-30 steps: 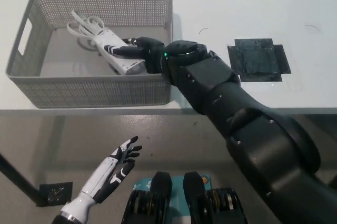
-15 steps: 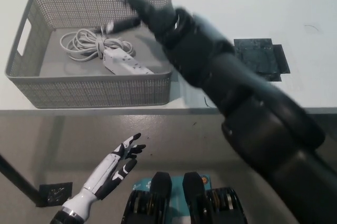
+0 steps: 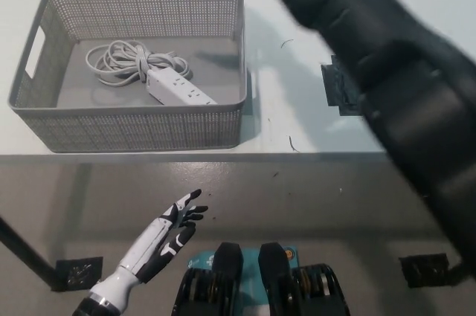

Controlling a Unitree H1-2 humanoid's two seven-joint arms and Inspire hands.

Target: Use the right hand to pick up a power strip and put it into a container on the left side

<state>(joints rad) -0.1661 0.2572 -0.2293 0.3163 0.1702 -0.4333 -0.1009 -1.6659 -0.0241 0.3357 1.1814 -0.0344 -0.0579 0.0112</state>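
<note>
Power strip (image 3: 179, 91) lying diagonally inside basket (image 3: 134, 126), left of blurred right arm (image 3: 387, 71), whose hand's state is indiscernible; left hand (image 3: 169, 233) rests open.

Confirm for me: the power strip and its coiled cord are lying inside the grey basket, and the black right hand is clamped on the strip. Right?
Not quite. In the head view the power strip and its coiled cord do lie inside the grey basket, but nothing holds the strip. The black right arm is raised clear of the basket, its hand out of view.
</note>
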